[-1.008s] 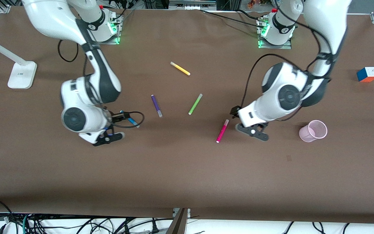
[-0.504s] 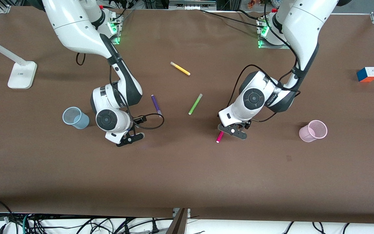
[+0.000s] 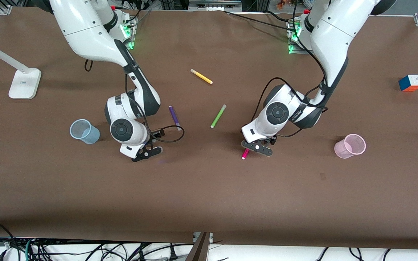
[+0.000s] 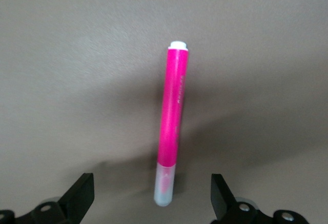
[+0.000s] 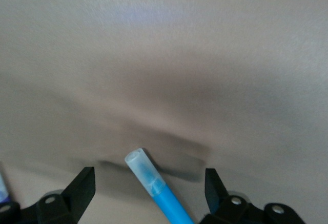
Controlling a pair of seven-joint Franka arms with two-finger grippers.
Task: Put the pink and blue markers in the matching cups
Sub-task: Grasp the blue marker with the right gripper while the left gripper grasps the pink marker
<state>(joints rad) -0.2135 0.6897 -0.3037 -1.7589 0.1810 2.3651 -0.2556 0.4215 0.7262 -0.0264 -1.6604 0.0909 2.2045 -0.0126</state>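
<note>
brown table (image 3: 209,188) fills the frame; left gripper (image 4: 152,198) spread wide astride pink marker (image 4: 172,126) at center-right, right gripper (image 5: 148,190) spread astride blue marker (image 5: 154,185) at center-left.

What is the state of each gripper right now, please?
Left gripper: open, fingers either side of the pink marker lying on the table, not gripping it.
Right gripper: open, fingers either side of the blue marker, not gripping it.

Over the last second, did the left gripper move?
Yes. The left gripper slid toward the right arm's end, away from the pink cup, and is now over the pink marker, jaws open.
</note>
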